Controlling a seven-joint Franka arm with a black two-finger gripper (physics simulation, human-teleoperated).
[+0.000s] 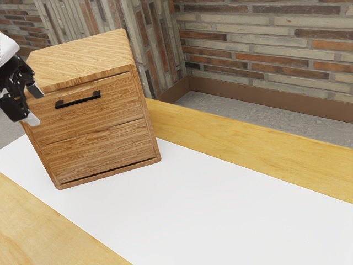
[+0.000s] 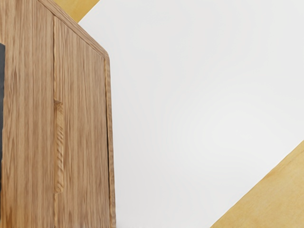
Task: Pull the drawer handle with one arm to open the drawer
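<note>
A wooden cabinet [image 1: 88, 105] stands on the white mat at the exterior view's left, with two drawer fronts. The upper drawer [image 1: 83, 113] carries a black bar handle [image 1: 78, 100], and its front lies flush with the cabinet. My black gripper [image 1: 34, 106] hovers at the cabinet's left front edge, left of the handle and apart from it. Its fingers stand open with nothing between them. In the wrist view the cabinet's wooden front [image 2: 57, 133] is close under my hand, with a dark sliver of the handle [image 2: 1, 95] at its edge.
A white mat [image 1: 209, 210] covers the table between wooden borders [image 1: 259, 143]. A brick wall [image 1: 265, 38] and a grey floor lie behind. In the wrist view the mat [image 2: 199, 104] spreads beside the cabinet.
</note>
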